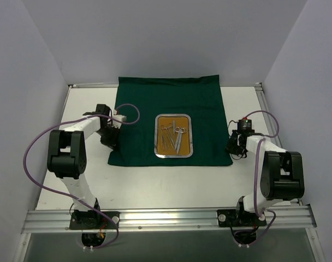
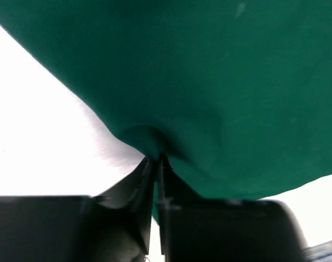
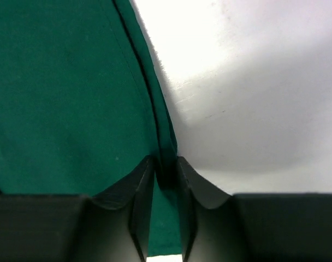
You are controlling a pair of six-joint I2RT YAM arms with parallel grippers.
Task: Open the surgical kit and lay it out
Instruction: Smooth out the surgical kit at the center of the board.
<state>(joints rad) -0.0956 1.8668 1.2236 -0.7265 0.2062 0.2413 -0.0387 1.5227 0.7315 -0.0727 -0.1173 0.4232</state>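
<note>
The surgical kit lies unwrapped: its dark green drape [image 1: 138, 109] is spread flat on the table. The steel tray [image 1: 156, 136] with tan liner sits in the drape's middle, holding several slim silver instruments [image 1: 172, 136]. My left gripper [image 1: 111, 143] is low at the drape's left edge. In the left wrist view the left gripper [image 2: 155, 159] is shut on a pinched fold of the drape [image 2: 209, 65]. My right gripper [image 1: 232, 145] is at the drape's right edge near its front corner. The right wrist view shows the right gripper [image 3: 166, 164] shut on the hem of the drape [image 3: 62, 98].
The white table [image 1: 155, 185] shows in front of the drape and on both sides. An aluminium rail [image 1: 166, 218] runs along the near edge by the arm bases. Grey walls close in the back and sides. Purple cables [image 1: 32, 147] loop off both arms.
</note>
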